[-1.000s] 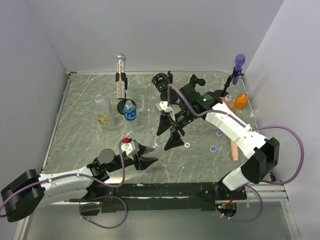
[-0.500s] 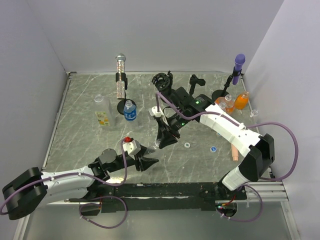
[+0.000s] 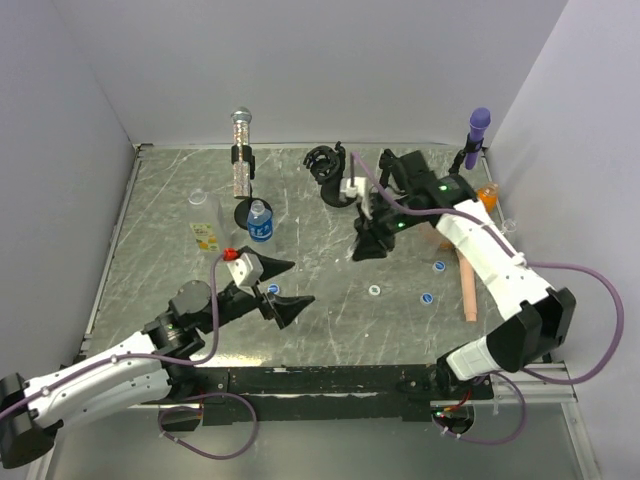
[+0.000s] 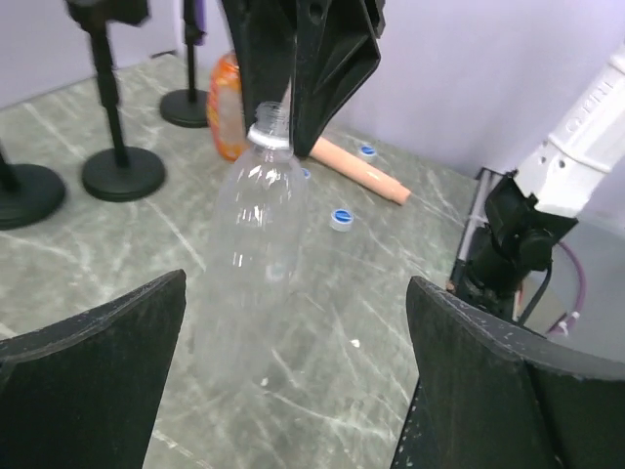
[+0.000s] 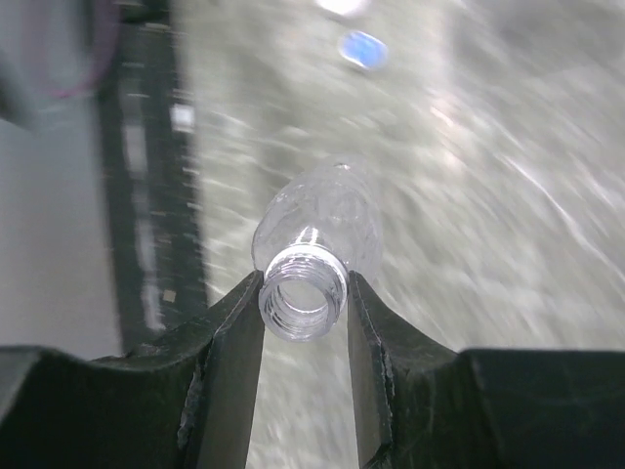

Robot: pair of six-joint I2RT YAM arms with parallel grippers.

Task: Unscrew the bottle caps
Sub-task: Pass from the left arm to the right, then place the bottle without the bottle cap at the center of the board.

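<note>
Now clear bottle [image 4: 258, 210] hangs mid-frame in the left wrist view, mouth uncapped, right claw [image 5: 305, 289] clamped tight on its neck. Lower-left of centre in the top view, left claw [image 3: 288, 285] gapes wide, holding nothing. Blue caps lie on table [image 4: 410, 293], right of bottle.

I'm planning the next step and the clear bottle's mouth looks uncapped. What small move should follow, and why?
Probably the right gripper should stand the clear bottle on the table and let go: its fingers pinch the neck, the mouth shows no cap, and the left gripper hangs open, off the bottle.
</note>
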